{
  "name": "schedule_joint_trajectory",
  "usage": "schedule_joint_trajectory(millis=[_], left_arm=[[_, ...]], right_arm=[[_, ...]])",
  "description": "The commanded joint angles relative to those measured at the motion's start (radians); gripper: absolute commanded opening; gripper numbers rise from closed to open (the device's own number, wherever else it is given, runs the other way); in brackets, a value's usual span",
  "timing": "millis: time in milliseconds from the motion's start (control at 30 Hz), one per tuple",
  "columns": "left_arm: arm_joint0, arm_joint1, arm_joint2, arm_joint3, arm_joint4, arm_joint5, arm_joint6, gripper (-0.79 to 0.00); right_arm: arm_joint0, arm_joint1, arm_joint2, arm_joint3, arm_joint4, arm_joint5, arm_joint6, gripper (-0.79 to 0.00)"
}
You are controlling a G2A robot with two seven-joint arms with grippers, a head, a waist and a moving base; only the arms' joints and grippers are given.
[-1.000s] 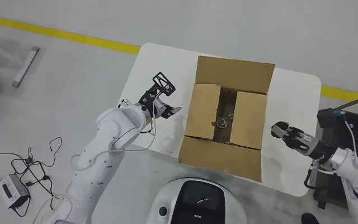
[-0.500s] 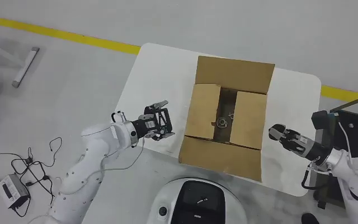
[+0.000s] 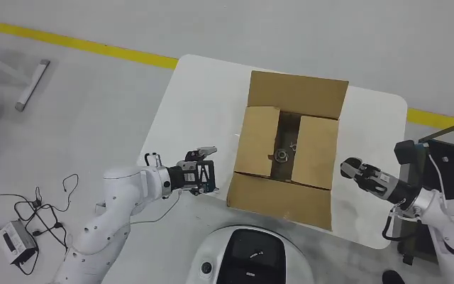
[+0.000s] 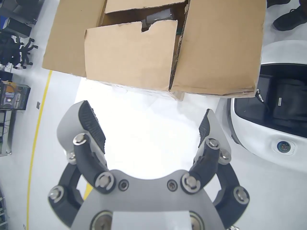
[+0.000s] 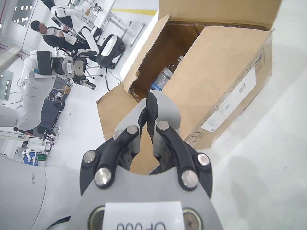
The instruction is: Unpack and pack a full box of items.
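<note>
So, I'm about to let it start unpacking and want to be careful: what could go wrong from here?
The inner flaps lie partly over the opening of the box, leaving a narrow gap; reaching in for the bottle may snag them. The left gripper, open beside the box, could shove it sideways on the table rather than lift a flap. The right gripper is shut and would need to open first.

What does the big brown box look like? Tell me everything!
The cardboard box is plain brown, with ragged flap edges and a white label on one side. It sits flat on the white table. Its two outer flaps are open. Two inner flaps half cover the top, leaving a gap where a bottle shows inside. The open left gripper and shut right gripper flank it without touching.
</note>
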Motion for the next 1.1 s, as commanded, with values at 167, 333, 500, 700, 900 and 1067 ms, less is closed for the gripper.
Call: schedule_joint_trajectory(millis=[167, 333, 500, 700, 900, 1067], left_arm=[[0.0, 0.014, 0.093, -0.01, 0.166, -0.003, 0.058, 0.0], [0.009, 0.039, 0.141, 0.008, 0.337, 0.019, 0.196, 0.0], [0.002, 0.057, 0.19, 0.057, 0.454, 0.07, 0.322, -0.028], [-0.056, 0.072, 0.249, 0.111, 0.534, 0.085, 0.444, -0.483], [-0.118, 0.075, 0.31, 0.166, 0.573, 0.125, 0.499, -0.785], [-0.146, 0.075, 0.333, 0.181, 0.56, 0.156, 0.514, -0.785]], right_arm=[[-0.003, 0.003, -0.001, 0.001, 0.002, -0.001, -0.006, -0.785], [-0.014, 0.006, 0.008, 0.008, 0.005, -0.006, -0.009, -0.785], [-0.022, 0.008, 0.016, 0.008, 0.01, -0.008, -0.01, -0.785], [-0.03, 0.011, 0.022, 0.004, 0.01, -0.008, -0.015, -0.785], [-0.038, 0.014, 0.028, 0.008, 0.012, -0.009, -0.022, -0.785], [-0.042, 0.015, 0.029, 0.01, 0.01, -0.008, -0.028, -0.785]])
